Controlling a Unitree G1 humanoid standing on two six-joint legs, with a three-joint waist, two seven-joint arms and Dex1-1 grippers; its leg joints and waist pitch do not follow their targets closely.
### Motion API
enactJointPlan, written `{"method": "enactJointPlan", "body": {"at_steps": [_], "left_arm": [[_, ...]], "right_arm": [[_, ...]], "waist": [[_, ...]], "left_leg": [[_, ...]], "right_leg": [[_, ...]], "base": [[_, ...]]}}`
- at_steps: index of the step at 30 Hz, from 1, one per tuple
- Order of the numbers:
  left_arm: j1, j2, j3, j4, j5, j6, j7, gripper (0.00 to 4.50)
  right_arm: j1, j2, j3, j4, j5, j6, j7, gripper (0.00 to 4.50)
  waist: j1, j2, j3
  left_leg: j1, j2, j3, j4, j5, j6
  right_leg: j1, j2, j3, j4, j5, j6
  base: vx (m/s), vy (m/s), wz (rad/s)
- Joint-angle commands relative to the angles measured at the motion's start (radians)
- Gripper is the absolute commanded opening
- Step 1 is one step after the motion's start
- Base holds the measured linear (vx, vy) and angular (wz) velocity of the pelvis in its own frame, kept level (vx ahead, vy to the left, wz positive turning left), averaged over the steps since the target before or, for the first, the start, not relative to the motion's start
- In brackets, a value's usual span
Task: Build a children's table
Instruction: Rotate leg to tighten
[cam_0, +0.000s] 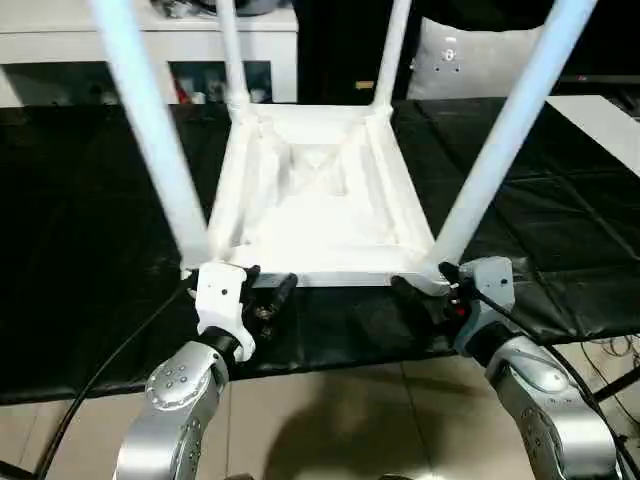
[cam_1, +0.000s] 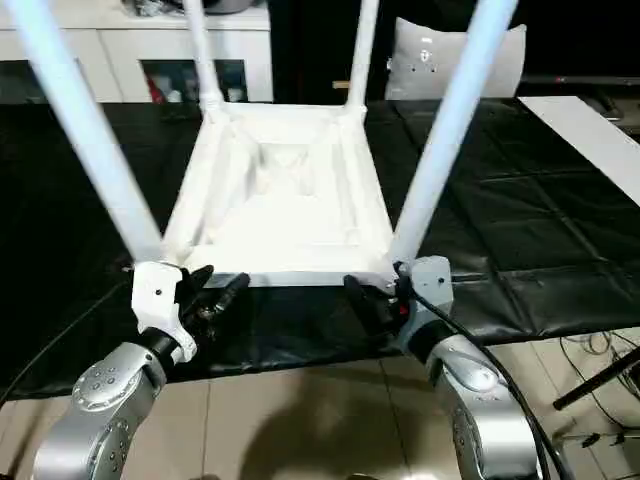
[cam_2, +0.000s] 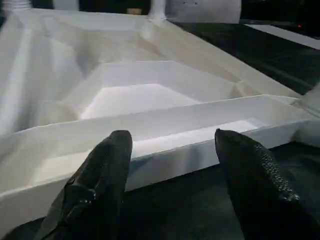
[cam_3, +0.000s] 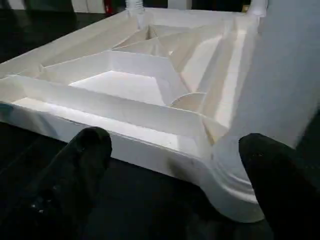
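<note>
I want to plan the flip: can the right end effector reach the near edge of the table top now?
Probably yes: the right end effector is open right before the table top near edge, beside the near-right leg, with nothing between.

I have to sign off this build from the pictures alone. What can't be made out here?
- Leg tips: all four legs of the upturned table are cut off by the head views' top edge.
- The table's top face: it lies down on the black cover, so it is hidden.
- The near right leg in the right wrist view: a flat pale surface, no detail.
</note>
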Motion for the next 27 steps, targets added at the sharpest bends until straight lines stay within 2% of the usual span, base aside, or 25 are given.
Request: {"method": "enactJointPlan", "body": {"at_steps": [1,2,3,4,6,7,8,9,10,11,12,13,14,16,17,18,19,20,21,22,23,24,25,26,27], "left_arm": [[0.001,0.006,-0.03,-0.005,0.016,-0.003,0.002,3.01],[0.002,0.004,-0.021,-0.006,0.01,-0.001,0.004,3.01],[0.003,0.0,-0.007,0.001,0.006,0.002,0.014,3.01],[0.004,0.001,-0.002,0.012,0.016,0.005,0.03,3.01],[0.005,0.002,-0.006,0.012,0.021,0.012,0.036,3.01],[0.01,0.006,-0.013,0.015,0.023,0.004,0.03,3.01],[0.016,0.014,-0.022,0.013,0.023,0.003,0.019,3.01],[0.02,0.022,-0.025,0.0,0.02,0.017,0.011,3.01],[0.02,0.022,-0.025,0.0,0.02,0.017,0.011,3.01],[0.021,0.028,-0.021,-0.008,0.009,0.027,0.002,3.19],[0.025,0.028,-0.009,-0.008,-0.006,0.027,0.001,3.19],[0.027,0.027,-0.006,-0.005,-0.008,0.024,0.002,3.29],[0.027,0.027,-0.006,-0.005,-0.008,0.024,0.002,3.36],[0.014,0.032,-0.041,0.019,0.012,-0.024,-0.012,3.47],[0.013,0.031,-0.042,0.018,0.012,-0.028,-0.009,3.6],[0.014,0.029,-0.039,0.012,0.009,-0.028,0.0,3.7],[0.012,0.026,-0.033,0.006,-0.002,-0.029,-0.001,3.76],[0.01,0.023,-0.024,0.005,-0.011,-0.035,-0.001,3.82],[0.009,0.023,-0.022,0.009,-0.01,-0.039,0.002,3.9],[0.008,0.018,-0.02,0.018,-0.005,-0.046,0.011,4.0],[0.008,0.017,-0.021,0.019,-0.004,-0.046,0.012,4.1],[0.007,0.015,-0.033,0.026,0.002,-0.051,0.01,4.19],[0.008,0.016,-0.034,0.027,0.002,-0.052,0.01,4.25],[0.022,0.033,-0.053,0.018,0.015,-0.058,0.004,4.28],[0.021,0.039,-0.055,0.01,0.017,-0.055,0.002,4.33]], "right_arm": [[0.033,-0.026,-0.004,-0.053,0.008,0.023,0.005,4.5],[0.041,-0.025,0.0,-0.067,0.018,0.03,0.01,4.5],[0.052,-0.027,0.008,-0.076,0.02,0.028,0.019,4.5],[0.061,-0.032,0.016,-0.076,0.011,0.019,0.026,4.5],[0.067,-0.027,0.011,-0.07,0.011,0.016,0.021,4.5],[0.071,-0.019,0.01,-0.055,0.005,0.009,0.01,4.5],[0.072,-0.011,0.009,-0.045,0.002,0.006,-0.001,4.5],[0.071,-0.01,0.015,-0.05,-0.007,0.011,-0.011,4.5],[0.071,-0.01,0.015,-0.05,-0.007,0.011,-0.011,4.5],[0.066,-0.012,0.025,-0.054,-0.016,0.012,-0.014,4.5],[0.066,-0.016,0.03,-0.055,-0.017,0.007,-0.012,4.5],[0.067,-0.014,0.027,-0.052,-0.016,0.004,-0.014,4.5],[0.067,-0.014,0.027,-0.052,-0.016,0.004,-0.014,4.5],[0.051,-0.004,-0.015,-0.035,0.0,-0.01,-0.033,4.5],[0.05,-0.005,-0.014,-0.039,-0.002,-0.005,-0.035,4.5],[0.052,-0.008,-0.007,-0.05,-0.007,0.007,-0.037,4.5],[0.049,-0.009,0.0,-0.059,-0.006,0.012,-0.031,4.5],[0.046,-0.011,0.01,-0.071,0.003,0.008,-0.018,4.5],[0.046,-0.013,0.014,-0.073,0.007,0.002,-0.012,4.5],[0.051,-0.019,0.012,-0.07,0.011,-0.02,-0.004,4.5],[0.052,-0.019,0.011,-0.069,0.011,-0.023,-0.004,4.5],[0.056,-0.017,-0.009,-0.049,0.009,-0.047,-0.015,4.5],[0.057,-0.016,-0.011,-0.047,0.008,-0.049,-0.017,4.5],[0.07,-0.012,-0.018,-0.029,-0.018,-0.065,-0.042,4.5],[0.069,-0.017,-0.014,-0.037,-0.018,-0.056,-0.037,4.5]], "waist": [[-0.017,0.008,-0.053],[-0.014,-0.017,-0.054],[-0.012,-0.044,-0.063],[0.016,-0.059,-0.068],[0.035,-0.051,-0.04],[0.038,-0.046,-0.043],[0.05,-0.008,-0.047],[0.034,-0.009,-0.029],[0.043,0.011,-0.051],[0.035,0.01,-0.052],[0.051,0.03,-0.04],[0.049,0.011,-0.028],[0.06,-0.01,-0.015],[0.081,-0.008,-0.012],[0.08,0.005,-0.017],[0.068,0.016,-0.026],[0.068,0.029,-0.025],[0.073,0.042,-0.013],[0.076,0.041,-0.015],[0.078,0.005,-0.005],[0.077,-0.022,0.01],[0.088,-0.032,0.008],[0.094,-0.029,-0.008],[0.105,-0.027,-0.018],[0.091,-0.019,-0.017]], "left_leg": [[0.034,0.201,-0.099,-0.159,-0.086,0.272],[0.008,0.123,-0.05,-0.107,-0.109,0.33],[-0.024,-0.003,0.01,-0.011,-0.142,0.314],[-0.058,-0.081,0.021,0.139,-0.161,0.232],[-0.074,-0.07,-0.016,0.071,-0.027,0.124],[-0.071,-0.057,-0.027,0.038,-0.015,0.135],[-0.045,-0.002,-0.057,-0.018,-0.032,0.166],[-0.069,0.014,-0.082,-0.039,-0.059,0.178],[-0.012,0.098,-0.115,-0.065,-0.133,0.18],[-0.006,0.161,-0.147,-0.09,-0.174,0.201],[-0.011,0.162,-0.139,-0.101,-0.25,0.172],[-0.016,0.13,-0.117,-0.094,-0.306,0.13],[0.015,0.007,-0.052,-0.015,-0.247,0.054],[0.021,-0.028,-0.027,-0.013,-0.124,0.079],[0.035,0.007,-0.038,-0.048,-0.16,0.083],[0.037,0.085,-0.077,-0.083,-0.237,0.094],[0.038,0.146,-0.101,-0.113,-0.317,0.105],[0.003,0.241,-0.131,-0.197,-0.512,0.085],[0.01,0.219,-0.101,-0.206,-0.586,0.056],[0.07,0.101,-0.03,-0.158,-0.683,-0.019],[0.077,-0.002,-0.021,0.004,-0.415,-0.011],[0.049,-0.005,-0.031,0.057,-0.172,0.027],[0.026,-0.006,-0.041,0.045,-0.146,0.03],[-0.004,-0.002,-0.047,-0.021,-0.136,0.039],[0.061,0.025,-0.042,-0.074,-0.25,0.05]], "right_leg": [[-0.002,-0.065,0.022,0.006,-0.028,-0.212],[0.003,-0.077,0.04,-0.04,-0.024,-0.309],[0.031,-0.069,0.056,-0.102,-0.056,-0.342],[0.066,-0.125,0.072,-0.152,-0.269,-0.286],[0.062,-0.123,0.076,-0.158,-0.428,0.059],[0.067,-0.121,0.08,-0.161,-0.442,0.124],[0.069,-0.133,0.067,-0.176,-0.439,0.188],[0.061,-0.096,0.039,-0.157,-0.441,0.219],[0.051,-0.09,0.028,-0.154,-0.4,0.227],[0.055,-0.118,0.048,-0.097,-0.26,0.168],[0.05,-0.143,0.08,-0.078,-0.248,0.112],[0.048,-0.151,0.089,-0.107,-0.344,0.098],[0.032,-0.162,0.059,-0.198,-0.728,0.146],[0.035,-0.124,0.035,-0.225,-0.859,0.234],[0.038,-0.084,-0.005,-0.23,-0.739,0.246],[0.061,-0.078,-0.024,-0.208,-0.56,0.218],[0.072,-0.084,-0.015,-0.174,-0.478,0.18],[0.095,-0.099,0.042,0.028,-0.252,0.087],[0.078,-0.097,0.056,0.05,-0.174,0.052],[0.009,-0.09,0.092,-0.019,-0.338,0.02],[-0.005,-0.181,0.116,-0.176,-0.919,0.09],[0.026,-0.207,0.137,-0.207,-1.148,0.129],[0.059,-0.198,0.136,-0.187,-1.113,0.119],[0.101,-0.145,0.108,-0.157,-0.926,0.088],[0.061,-0.076,0.075,-0.136,-0.759,0.037]], "base": [[0.026,-0.188,0.03],[0.018,-0.201,0.0],[0.018,-0.201,0.0],[0.007,-0.191,-0.04],[-0.011,-0.182,-0.04],[-0.03,-0.137,-0.01],[-0.038,-0.103,-0.14],[-0.038,-0.103,-0.14],[-0.019,-0.091,-0.05],[-0.019,-0.08,0.11],[-0.019,-0.08,0.11],[-0.063,-0.068,0.06],[-0.063,-0.044,0.04],[-0.032,-0.022,0.02],[0.0,0.0,0.0],[0.0,0.0,0.0],[0.0,0.0,0.0],[0.0,0.0,0.0],[0.0,0.0,0.0],[0.0,0.0,0.0],[0.095,-0.037,-0.05],[0.095,-0.037,-0.05],[0.075,0.011,-0.19],[0.084,0.039,0.03],[0.084,0.039,0.03]]}}
